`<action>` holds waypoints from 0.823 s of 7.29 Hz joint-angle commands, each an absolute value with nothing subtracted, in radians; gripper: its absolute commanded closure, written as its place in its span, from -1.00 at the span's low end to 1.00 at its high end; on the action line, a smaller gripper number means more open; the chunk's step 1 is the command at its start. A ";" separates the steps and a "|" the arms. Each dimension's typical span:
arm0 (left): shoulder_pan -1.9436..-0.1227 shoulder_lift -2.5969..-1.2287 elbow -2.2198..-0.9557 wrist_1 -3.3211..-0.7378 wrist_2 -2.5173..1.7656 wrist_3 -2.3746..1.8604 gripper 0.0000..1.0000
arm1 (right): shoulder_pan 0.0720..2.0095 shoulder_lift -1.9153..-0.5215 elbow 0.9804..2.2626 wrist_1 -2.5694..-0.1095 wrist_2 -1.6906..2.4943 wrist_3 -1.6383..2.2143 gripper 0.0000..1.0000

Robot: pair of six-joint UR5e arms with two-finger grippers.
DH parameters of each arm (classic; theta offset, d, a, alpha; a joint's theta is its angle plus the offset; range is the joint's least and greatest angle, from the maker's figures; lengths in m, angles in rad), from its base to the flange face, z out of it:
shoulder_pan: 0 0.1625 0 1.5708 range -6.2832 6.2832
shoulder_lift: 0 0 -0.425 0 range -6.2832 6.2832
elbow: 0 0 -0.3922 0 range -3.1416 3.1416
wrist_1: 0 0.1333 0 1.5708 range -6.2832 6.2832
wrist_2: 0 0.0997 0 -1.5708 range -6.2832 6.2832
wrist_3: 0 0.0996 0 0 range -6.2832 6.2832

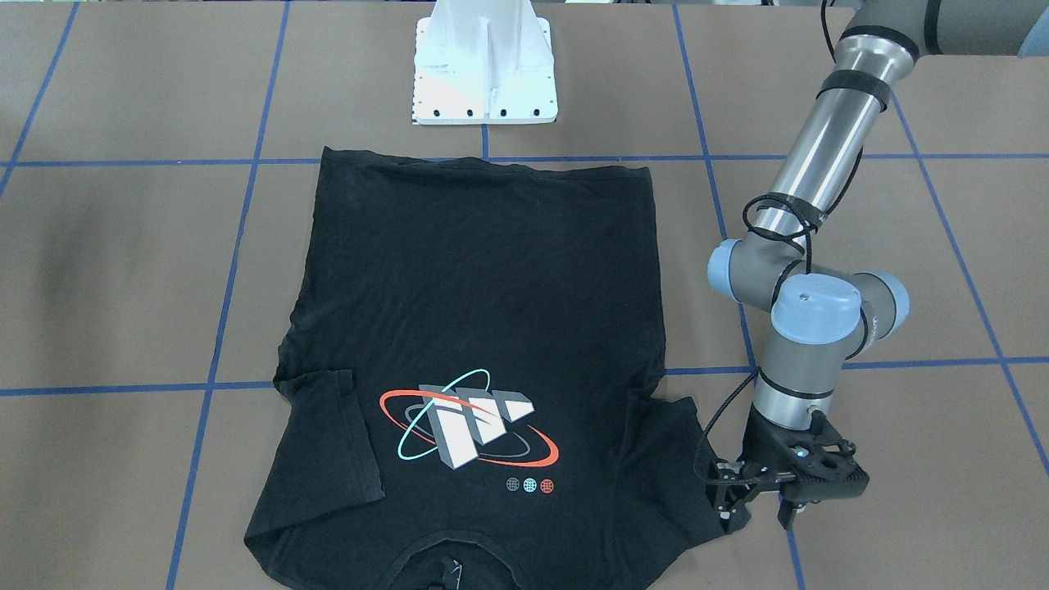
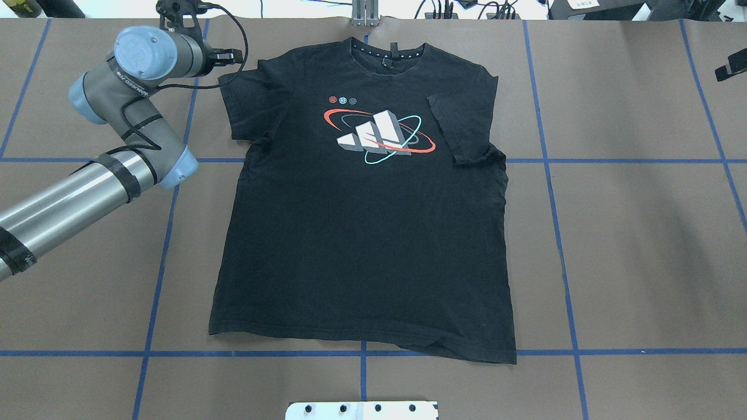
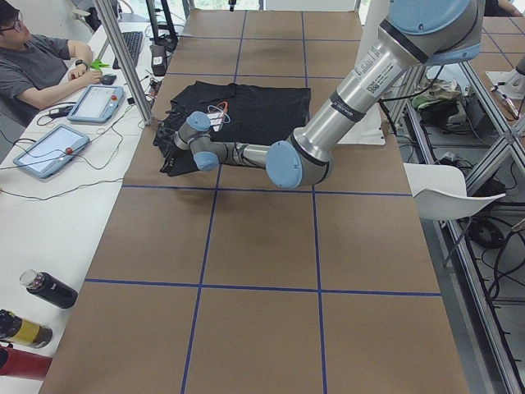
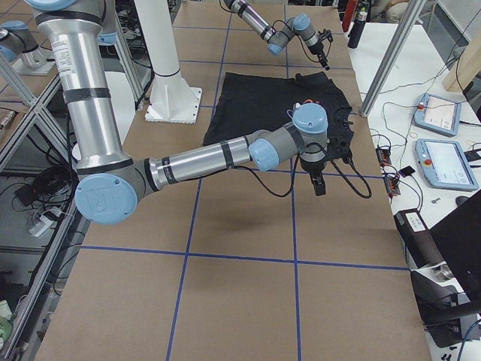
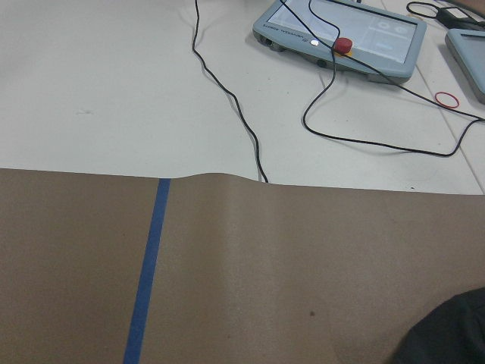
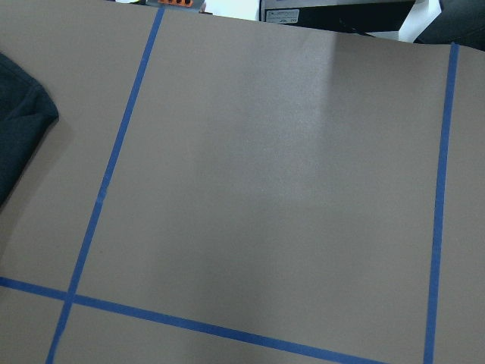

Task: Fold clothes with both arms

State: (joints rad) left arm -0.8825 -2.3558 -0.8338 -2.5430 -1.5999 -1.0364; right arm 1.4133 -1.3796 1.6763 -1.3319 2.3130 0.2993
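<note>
One black T-shirt [image 2: 362, 233] spread flat, print up, on brown table [image 2: 642, 233]. Left gripper [image 1: 789, 510] low, just beside sleeve edge, shirt body to its right; contact unclear. Right gripper [image 4: 318, 184] hangs off opposite sleeve, shirt to its left. Both grips readable: jaws spread, not closed.

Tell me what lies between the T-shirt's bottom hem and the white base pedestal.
Only bare brown table cover, crossed by blue tape, separates the T-shirt from the pedestal, as the overhead exterior view shows.
</note>
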 commanded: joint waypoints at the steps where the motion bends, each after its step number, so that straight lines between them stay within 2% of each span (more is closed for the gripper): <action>1: -0.862 -2.356 -0.807 -2.551 -1.598 -1.028 -0.31 | 1.413 -1.376 1.674 -1.333 2.309 0.299 -1.00; 4: -0.862 -2.356 -0.766 -2.591 -1.598 -1.006 -0.17 | 1.408 -1.374 1.674 -1.333 2.307 0.299 -1.00; 6: -0.862 -2.356 -0.765 -2.591 -1.598 -1.005 0.15 | 1.408 -1.374 1.675 -1.331 2.307 0.299 -1.00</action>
